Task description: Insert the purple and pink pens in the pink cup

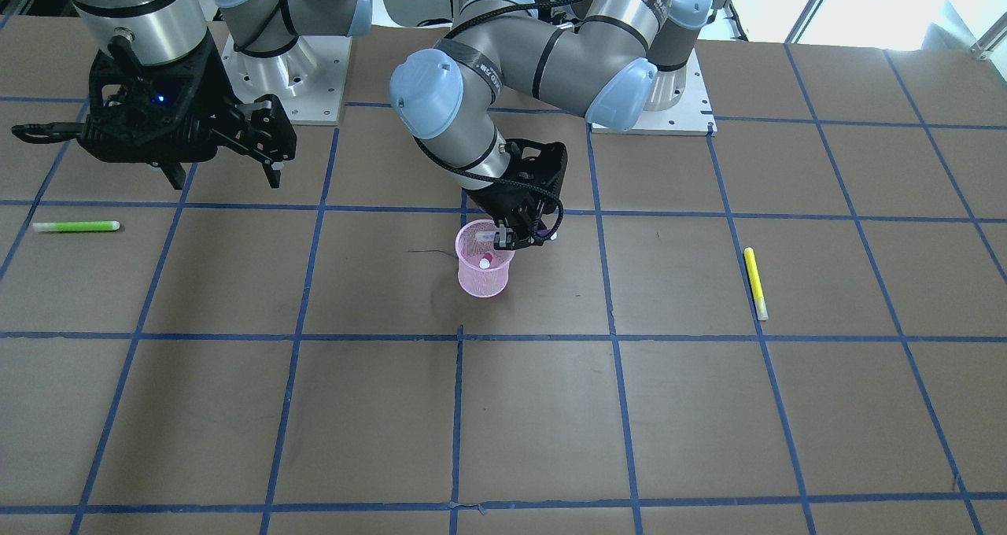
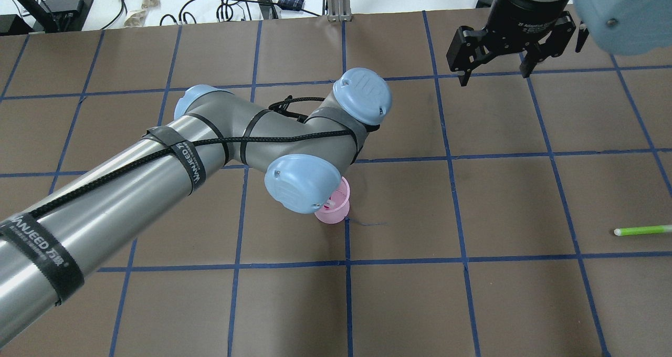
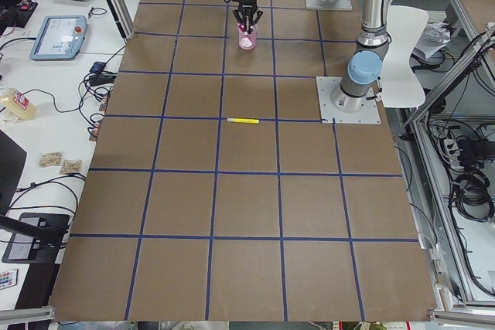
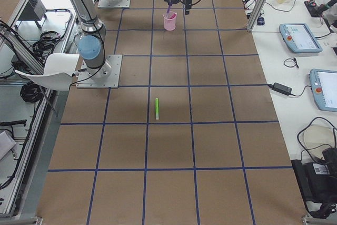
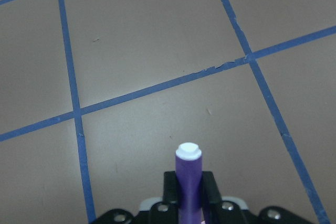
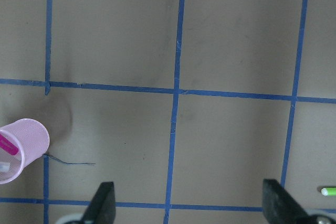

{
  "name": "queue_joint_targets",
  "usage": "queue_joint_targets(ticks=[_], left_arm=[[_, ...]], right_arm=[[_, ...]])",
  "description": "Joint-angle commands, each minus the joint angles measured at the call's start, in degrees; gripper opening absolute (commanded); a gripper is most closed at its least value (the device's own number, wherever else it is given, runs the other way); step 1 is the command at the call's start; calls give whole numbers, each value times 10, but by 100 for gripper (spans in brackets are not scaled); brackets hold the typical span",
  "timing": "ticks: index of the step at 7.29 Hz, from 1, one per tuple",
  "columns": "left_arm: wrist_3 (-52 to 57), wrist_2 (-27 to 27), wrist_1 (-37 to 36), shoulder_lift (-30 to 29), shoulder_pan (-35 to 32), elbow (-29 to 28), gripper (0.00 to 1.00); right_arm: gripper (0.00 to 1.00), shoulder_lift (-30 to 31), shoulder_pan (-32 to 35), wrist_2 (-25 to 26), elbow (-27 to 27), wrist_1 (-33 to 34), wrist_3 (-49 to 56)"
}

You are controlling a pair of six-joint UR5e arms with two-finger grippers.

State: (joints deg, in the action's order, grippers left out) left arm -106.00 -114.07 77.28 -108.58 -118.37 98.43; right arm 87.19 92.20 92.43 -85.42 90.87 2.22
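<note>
I judge it half done: the pink pen point(image 6: 8, 144) lies inside the pink mesh cup point(image 1: 484, 275), my left gripper point(image 1: 510, 236) pinches the white-capped purple pen point(image 5: 188, 182) at its rim, not yet released, and the right gripper point(image 2: 494, 76) hangs spread, empty.

On my brown table point(image 1: 378, 425), ruled into squares by blue tape lines point(image 1: 236, 335), a green pen point(image 1: 76, 226) lies flat on my right side and a yellow pen point(image 1: 755, 282) on my left, well apart, while two tablets point(image 3: 58, 36) and black cables point(image 2: 231, 2) sit on white benches beyond its edges.
</note>
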Motion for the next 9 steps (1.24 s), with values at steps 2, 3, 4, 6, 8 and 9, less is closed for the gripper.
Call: queue_joint_targets(ticks=[2,3,4,6,8,9], left_arm=[[-48,0,1,-8,0,-19,0],[-61,2,4,-14,0,-21,0],[-66,8,7,-18,-1,-21,0],[-75,10,15,-22,-1,-22,15],[-74,5,17,-20,-1,-25,100],[-73,10,17,-15,-1,-28,100]], right_arm=[[100,1,1,1,0,1,-1],[100,1,2,1,0,1,-2],[100,1,2,1,0,1,-1],[100,1,3,2,0,0,-1],[100,2,3,1,-5,1,-1],[100,2,3,1,-7,2,-1]])
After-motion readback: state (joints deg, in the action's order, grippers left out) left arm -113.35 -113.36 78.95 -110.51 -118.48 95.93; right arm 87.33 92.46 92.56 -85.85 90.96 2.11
